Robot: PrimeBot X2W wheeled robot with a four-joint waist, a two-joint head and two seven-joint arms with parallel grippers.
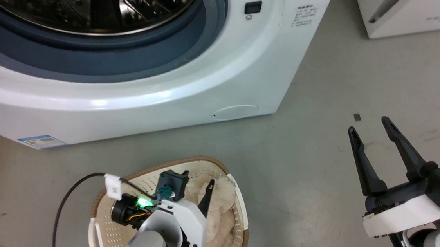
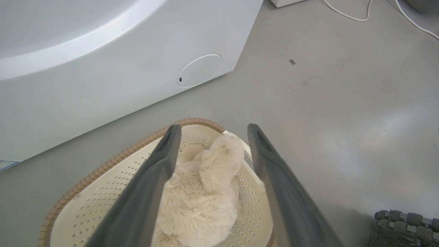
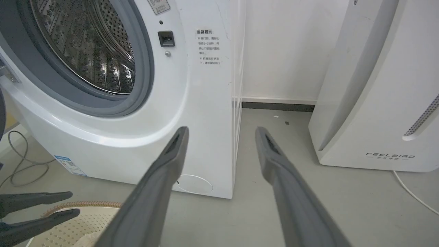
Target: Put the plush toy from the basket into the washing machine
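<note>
The shaggy cream plush toy point(image 2: 202, 192) is kept in the perforated basket point(image 2: 103, 185); fingers point(image 2: 147, 192) of left gripper point(image 2: 214, 128) and right gripper point(image 3: 222, 129) are released.

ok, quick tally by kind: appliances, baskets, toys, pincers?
appliances: 2, washing machine and white appliance
baskets: 1, basket
toys: 1, plush toy
pincers: 2, left pincer and right pincer, both open
total: 6

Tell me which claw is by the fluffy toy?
The left gripper: its fingers flank the plush toy in the basket, while the right gripper hangs over floor.
</note>
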